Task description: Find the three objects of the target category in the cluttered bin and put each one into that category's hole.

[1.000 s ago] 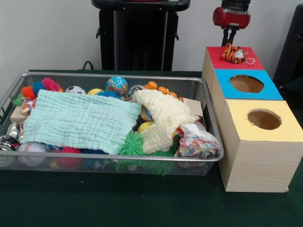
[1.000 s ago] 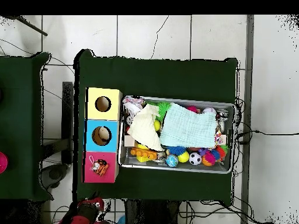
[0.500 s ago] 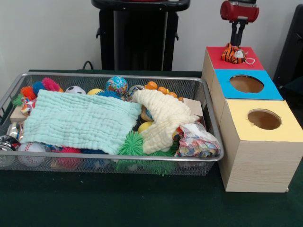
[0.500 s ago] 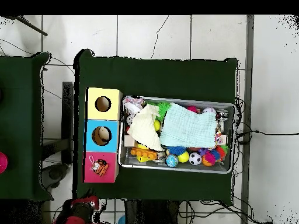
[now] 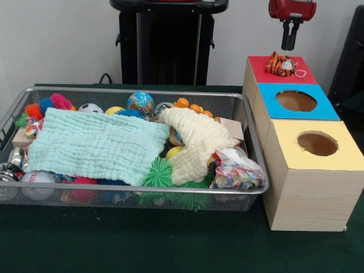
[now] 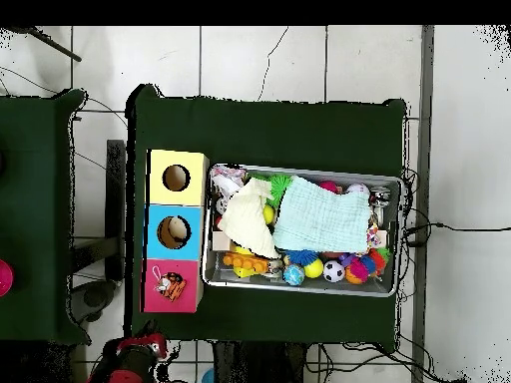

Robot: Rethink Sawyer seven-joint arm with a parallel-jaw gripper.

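Observation:
A small orange-and-black striped tiger toy (image 5: 280,64) lies on the red-topped box (image 5: 259,67), over the spot where its hole would be; the overhead view shows the tiger toy (image 6: 172,286) on the red top (image 6: 156,295) too. My gripper (image 5: 289,45) hangs a short way above the toy and slightly behind it, holding nothing. The wire bin (image 5: 136,91) is full of balls, spiky toys and other small things. A mint cloth (image 5: 96,145) and a cream cloth (image 5: 196,142) cover much of them.
The blue-topped box (image 5: 270,105) and the yellow-topped box (image 5: 284,139) stand in a row with the red one, right of the bin, each with an open round hole. A black stand (image 5: 165,40) rises behind the bin.
My gripper has risen and shifted a little right, away from the tiger toy. The toy stays on the red box top. Nothing in the bin has moved.

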